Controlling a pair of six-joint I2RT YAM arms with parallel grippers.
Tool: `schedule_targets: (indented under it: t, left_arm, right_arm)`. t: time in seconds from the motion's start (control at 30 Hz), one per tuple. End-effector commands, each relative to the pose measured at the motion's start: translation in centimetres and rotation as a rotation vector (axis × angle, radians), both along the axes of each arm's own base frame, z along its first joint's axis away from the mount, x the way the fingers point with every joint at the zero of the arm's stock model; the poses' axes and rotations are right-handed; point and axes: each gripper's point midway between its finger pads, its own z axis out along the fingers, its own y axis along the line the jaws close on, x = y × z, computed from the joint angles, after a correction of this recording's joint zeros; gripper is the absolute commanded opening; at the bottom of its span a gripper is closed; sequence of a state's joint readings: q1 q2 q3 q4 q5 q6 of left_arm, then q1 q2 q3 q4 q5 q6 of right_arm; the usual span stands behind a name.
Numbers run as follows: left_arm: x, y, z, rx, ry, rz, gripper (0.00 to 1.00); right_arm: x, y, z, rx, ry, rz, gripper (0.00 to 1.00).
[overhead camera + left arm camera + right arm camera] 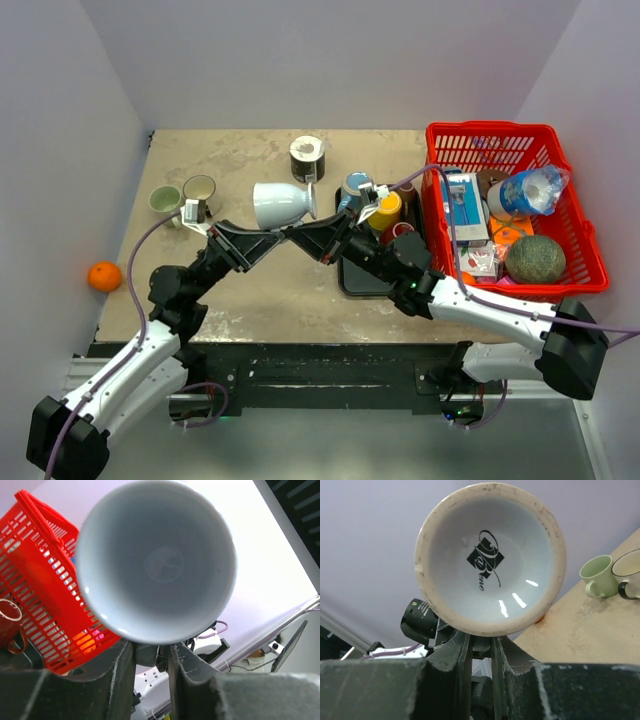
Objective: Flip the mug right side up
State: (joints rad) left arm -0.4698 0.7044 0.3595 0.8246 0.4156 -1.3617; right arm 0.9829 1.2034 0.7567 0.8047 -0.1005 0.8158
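A white footed mug (pixel 280 203) hangs on its side above the table's middle, mouth to the left and foot to the right. My left gripper (pixel 277 234) and right gripper (pixel 299 234) meet under it from opposite sides at its handle. The left wrist view looks straight into the mug's (pixel 155 560) empty mouth, and my left gripper (pixel 150 652) is closing on the handle just below the rim. In the right wrist view the mug's (pixel 490 560) logo-printed base faces the camera, with my right gripper (pixel 480 647) shut on the thin handle.
A red basket (pixel 590 270) with a melon, a bottle and packets stands at the right. A black tray (pixel 350 285) with several cups lies beside it. A green mug (pixel 164 200), a cream mug (pixel 200 187) and a dark cup (pixel 307 157) stand behind. An orange (pixel 104 276) lies far left.
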Motion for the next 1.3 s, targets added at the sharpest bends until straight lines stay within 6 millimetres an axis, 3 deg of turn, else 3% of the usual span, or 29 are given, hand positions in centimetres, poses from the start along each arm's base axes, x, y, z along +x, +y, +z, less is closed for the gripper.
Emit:
schedule_targets:
  t: [0.0,0.13,0.4,0.43,0.53,0.57,0.63,0.67,0.77,0.8,0.83,1.0,1.1,1.2,1.27]
  left_arm:
    - [1.0,0.9,0.8,-0.044,-0.004,0.078,0.23]
    - [1.4,0.9,0.4,-0.025,0.009,0.099,0.0]
    - [2.0,1.0,-0.2,0.025,-0.01,0.144,0.0]
    - [2.1,1.0,-0.4,0.036,-0.008,0.152,0.0]
    - [2.6,1.1,-0.9,0.086,-0.007,0.188,0.0]
    - [2.7,1.2,-0.8,0.094,-0.012,0.199,0.0]
    - [2.9,1.3,-0.9,0.12,-0.022,0.219,0.0]
    - [3.1,1.3,-1.0,0.131,-0.021,0.225,0.0]
    - [3.9,1.6,-1.2,0.192,-0.014,0.273,0.0]
    - [4.5,1.7,-2.2,0.25,-0.001,0.299,0.0]
    - [4.8,1.8,-1.5,0.268,-0.008,0.316,0.0]
    - [7.4,3.9,-2.2,0.503,0.022,0.488,0.0]
    - [9.0,5.7,-3.0,0.667,0.06,0.591,0.0]
    - [10.8,6.9,-3.9,0.837,0.083,0.657,0.0]
    - [12.5,7.8,-5.6,0.955,0.129,0.704,0.0]
  right_arm:
    - [-2.3,-0.3,5.0,0.129,-0.129,0.031,0.0]
    - [-2.0,-0.1,4.4,0.113,-0.105,0.021,0.0]
    - [-1.5,0.2,3.5,0.085,-0.038,0.009,0.0]
    - [-1.3,0.2,3.2,0.076,-0.022,0.004,0.03]
    - [-1.0,0.2,2.6,0.058,0.009,-0.009,0.31]
    - [-0.9,0.2,2.5,0.054,0.019,-0.015,0.47]
    - [-0.5,0.4,1.6,0.026,0.063,-0.027,0.62]
    - [-0.4,0.4,1.5,0.017,0.071,-0.028,0.74]
    - [0.6,0.6,0.3,-0.031,0.133,-0.071,0.87]
    - [0.9,0.7,-0.2,-0.05,0.153,-0.083,0.9]
    - [1.4,0.6,-1.5,-0.09,0.199,-0.109,0.92]
    - [2.6,-0.9,-5.7,-0.204,0.353,-0.22,0.99]
    - [2.4,-3.0,-10.3,-0.379,0.463,-0.295,0.99]
    - [2.1,-4.8,-11.3,-0.448,0.491,-0.343,0.99]
    - [1.6,-6.4,-12.8,-0.498,0.513,-0.375,0.99]
